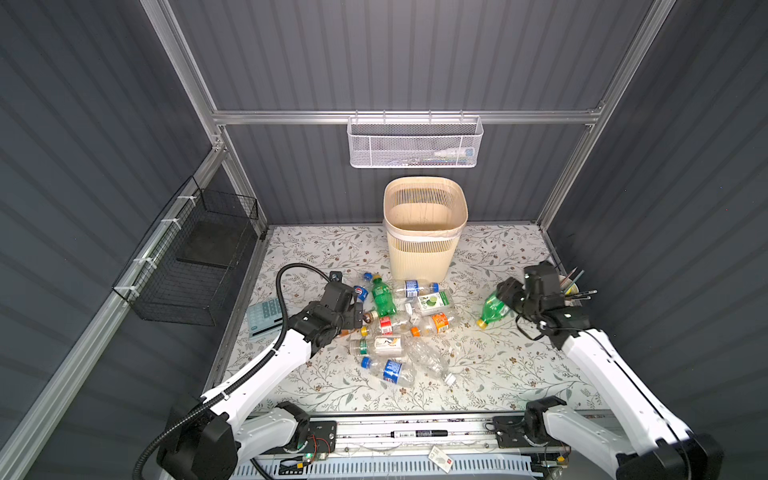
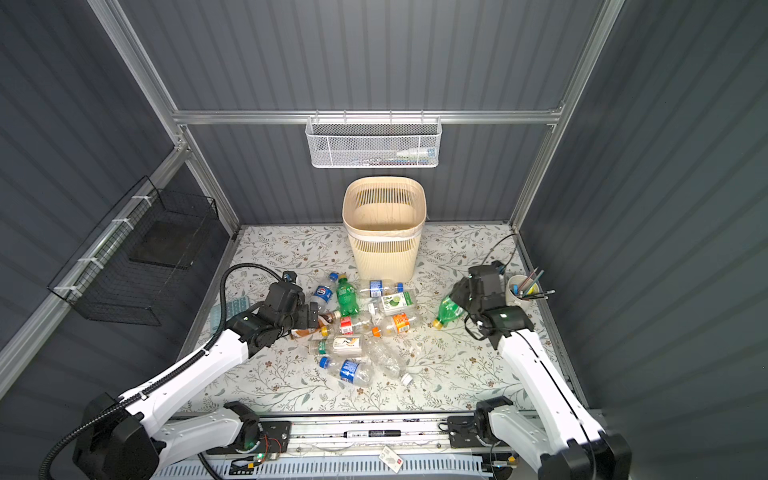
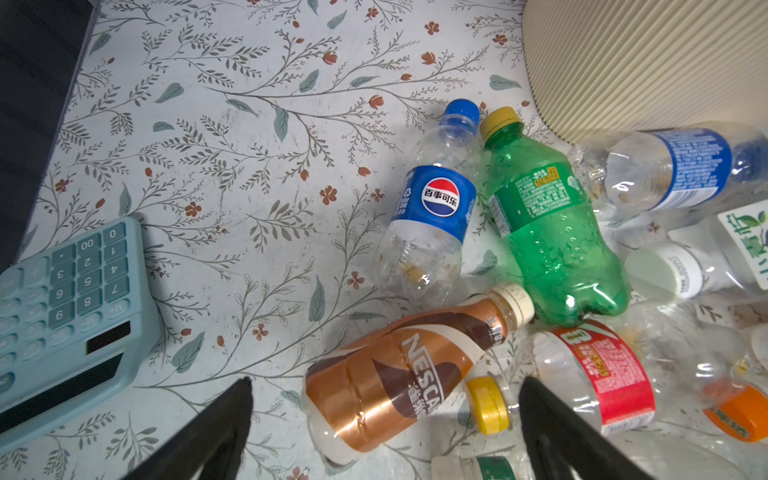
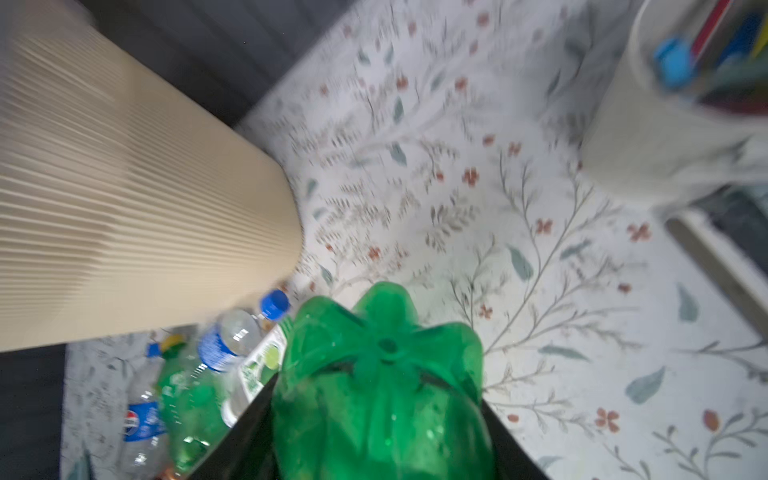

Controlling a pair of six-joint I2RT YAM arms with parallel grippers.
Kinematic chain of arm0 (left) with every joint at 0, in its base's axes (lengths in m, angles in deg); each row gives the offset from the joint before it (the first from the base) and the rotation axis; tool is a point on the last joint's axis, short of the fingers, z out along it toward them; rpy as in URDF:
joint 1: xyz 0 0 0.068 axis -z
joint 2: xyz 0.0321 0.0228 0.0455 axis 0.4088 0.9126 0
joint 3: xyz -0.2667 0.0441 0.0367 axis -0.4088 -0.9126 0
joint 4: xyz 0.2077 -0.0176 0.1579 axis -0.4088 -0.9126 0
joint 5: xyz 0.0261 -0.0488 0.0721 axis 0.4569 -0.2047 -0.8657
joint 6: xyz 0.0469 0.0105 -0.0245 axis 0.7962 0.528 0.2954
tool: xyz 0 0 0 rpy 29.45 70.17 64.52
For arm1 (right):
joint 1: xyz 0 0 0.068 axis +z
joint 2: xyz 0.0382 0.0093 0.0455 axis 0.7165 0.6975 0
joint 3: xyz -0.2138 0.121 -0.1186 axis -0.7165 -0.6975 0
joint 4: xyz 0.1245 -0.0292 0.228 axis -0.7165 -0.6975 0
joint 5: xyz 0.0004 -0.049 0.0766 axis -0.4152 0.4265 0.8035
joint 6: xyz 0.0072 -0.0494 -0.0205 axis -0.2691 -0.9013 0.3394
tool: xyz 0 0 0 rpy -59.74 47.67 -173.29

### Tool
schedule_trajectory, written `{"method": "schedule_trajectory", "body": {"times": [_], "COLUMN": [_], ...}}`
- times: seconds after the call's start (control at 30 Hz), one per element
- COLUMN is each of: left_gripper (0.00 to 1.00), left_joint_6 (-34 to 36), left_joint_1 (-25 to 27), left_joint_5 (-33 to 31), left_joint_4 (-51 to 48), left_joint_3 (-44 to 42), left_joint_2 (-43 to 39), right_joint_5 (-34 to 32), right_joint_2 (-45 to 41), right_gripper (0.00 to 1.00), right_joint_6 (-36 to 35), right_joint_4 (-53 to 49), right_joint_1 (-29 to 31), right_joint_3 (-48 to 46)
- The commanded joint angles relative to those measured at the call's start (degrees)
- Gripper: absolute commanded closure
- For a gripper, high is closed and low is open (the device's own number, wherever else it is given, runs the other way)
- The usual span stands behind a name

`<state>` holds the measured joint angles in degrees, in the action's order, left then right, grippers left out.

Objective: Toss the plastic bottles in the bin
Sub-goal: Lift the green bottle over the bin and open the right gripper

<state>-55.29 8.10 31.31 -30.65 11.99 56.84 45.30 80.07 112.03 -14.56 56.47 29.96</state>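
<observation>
A green bottle (image 1: 493, 311) is gripped at its base by the closed right gripper (image 1: 508, 300), right of the bin (image 1: 419, 253). A brown bottle (image 3: 374, 399), in front of the bin, is seen beneath the wide-open left gripper (image 3: 385, 384).

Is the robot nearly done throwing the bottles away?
Not nearly. Done: nothing so far, as no bottle shows inside the bin. In hand: the right gripper is shut on a green bottle, off to the bin's side. Left: a pile of bottles lies on the table, and the open left gripper hovers over a brown bottle.
</observation>
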Motion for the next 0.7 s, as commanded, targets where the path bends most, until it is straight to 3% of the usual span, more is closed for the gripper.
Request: {"method": "schedule_trajectory", "body": {"times": [0.0, 0.1, 0.2, 0.37, 0.5, 0.57, 0.63, 0.67], "left_gripper": [0.0, 0.0, 0.0, 0.0, 0.0, 0.0, 0.0, 0.0], "left_joint_6": [-1.68, -1.38, -0.68, -0.3, -0.63, -0.63, -0.62, -0.24], "left_joint_1": [0.2, 0.2, 0.2, 0.2, 0.2, 0.2, 0.2, 0.2], "left_joint_5": [-1.0, -0.69, 0.0, 0.82, 0.91, 0.83, 0.09, -0.19], "left_joint_4": [0.38, 0.3, 0.28, 0.72, -0.16, -1.14, -2.44, -2.97], "left_joint_3": [-1.43, -1.16, -0.53, -0.12, -0.08, 0.14, 0.41, 0.45], "left_joint_2": [-1.13, -0.91, -0.59, -0.25, -0.28, -0.82, -1.97, -2.64], "right_joint_5": [-7.41, -8.97, -5.78, 6.19, 19.41, 17.38, 13.71, 12.32], "right_joint_2": [-4.47, -4.4, -0.18, 18.9, 41.72, 52.18, 55.15, 53.88], "right_gripper": [0.54, 0.54, 0.53, 0.52, 0.42, 0.3, 0.06, 0.03], "right_joint_6": [-5.73, -7.06, -6.3, -4.18, -9.54, -12.05, -11.75, -11.59], "right_joint_4": [-0.49, 4.59, 13.02, 19.98, 2.19, -12.06, -15.81, -14.43], "right_joint_1": [-1.36, -1.56, -1.56, 1.28, 5.45, 6.39, 6.26, 6.2], "right_joint_3": [8.46, 15.01, 19.9, 33.34, 60.2, 76.48, 81.27, 79.82]}}
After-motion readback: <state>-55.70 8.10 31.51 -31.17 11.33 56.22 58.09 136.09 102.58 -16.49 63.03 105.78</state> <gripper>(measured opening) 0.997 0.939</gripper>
